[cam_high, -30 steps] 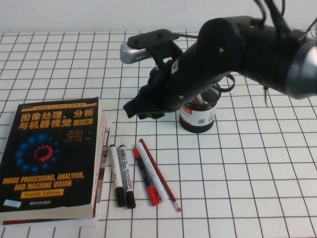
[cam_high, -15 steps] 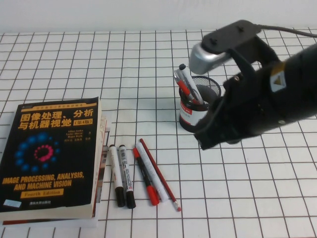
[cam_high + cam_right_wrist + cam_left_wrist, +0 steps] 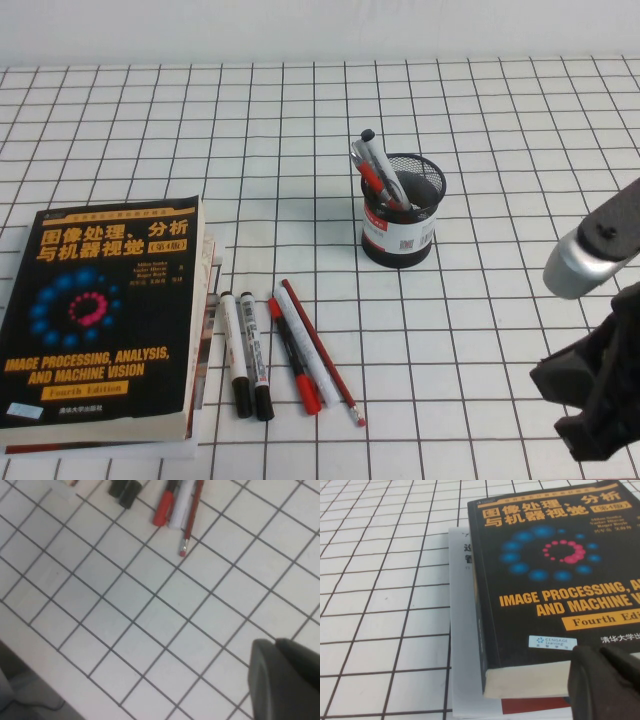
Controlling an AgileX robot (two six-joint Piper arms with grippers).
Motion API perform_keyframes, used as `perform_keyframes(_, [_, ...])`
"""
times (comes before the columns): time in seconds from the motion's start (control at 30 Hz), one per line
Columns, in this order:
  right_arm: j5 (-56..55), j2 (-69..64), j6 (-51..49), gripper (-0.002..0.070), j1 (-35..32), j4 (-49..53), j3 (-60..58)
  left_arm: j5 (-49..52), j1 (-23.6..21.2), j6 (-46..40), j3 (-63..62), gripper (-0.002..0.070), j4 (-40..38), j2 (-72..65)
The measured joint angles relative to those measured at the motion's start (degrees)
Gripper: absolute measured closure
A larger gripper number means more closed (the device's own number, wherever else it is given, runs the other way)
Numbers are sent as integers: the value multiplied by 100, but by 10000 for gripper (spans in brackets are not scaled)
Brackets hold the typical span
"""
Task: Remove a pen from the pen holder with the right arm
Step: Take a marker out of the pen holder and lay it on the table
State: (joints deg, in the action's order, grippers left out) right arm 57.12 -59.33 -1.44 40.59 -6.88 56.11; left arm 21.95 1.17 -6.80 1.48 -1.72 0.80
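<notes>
**Inspector:** State of the right gripper (image 3: 580, 405)?

**Assistant:** Matte black, pressed together. It sits low at the near right edge of the table (image 3: 480, 330), with a silver housing (image 3: 585, 260) above it.

**Inspector:** And the pen holder (image 3: 403, 215)?

**Assistant:** Round black mesh, upright, well apart from it, farther back and to its left. The pens (image 3: 375, 170) stand inside. Bare white gridded surface lies between.

**Inspector:** Beyond that?

**Assistant:** Loose markers (image 3: 255, 350) and a pencil (image 3: 322, 352) lie in a row further left. The left gripper (image 3: 602, 670) hangs off the near edge of a glossy book (image 3: 545, 580). Its state cannot be told.

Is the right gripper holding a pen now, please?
No: the right gripper, shut and low at the table's right, holds nothing; the left gripper hovers off the near edge of the book.
</notes>
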Motion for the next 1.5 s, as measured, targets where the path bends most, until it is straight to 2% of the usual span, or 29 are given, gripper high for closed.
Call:
perform_keyframes(0.2, [-214,25,0,692,0,321,-254,0,0,0,0,679,0,0])
perform_keyframes(0.4, [-1236,124,-295,692,-174,744,-812,0,0,0,0,679,0,0])
perform_keyframes(0.6, [-2371,941,-374,692,-1274,688,-1950,0,0,0,0,679,0,0])
perform_keyframes(0.8, [-3372,2473,-323,692,-2715,688,-3423,0,0,0,0,679,0,0])
perform_keyframes(0.9, [-3554,3315,-323,692,-3367,688,-3964,0,0,0,0,679,0,0])
perform_keyframes(1.07, [-3678,4447,-323,692,-4016,688,-4666,0,0,0,0,679,0,0])
perform_keyframes(1.33, [-4232,5838,-323,692,-4164,688,-5420,0,0,0,0,679,0,0])
perform_keyframes(1.5, [-4348,5976,-313,692,-4164,688,-5687,0,0,0,0,679,0,0])
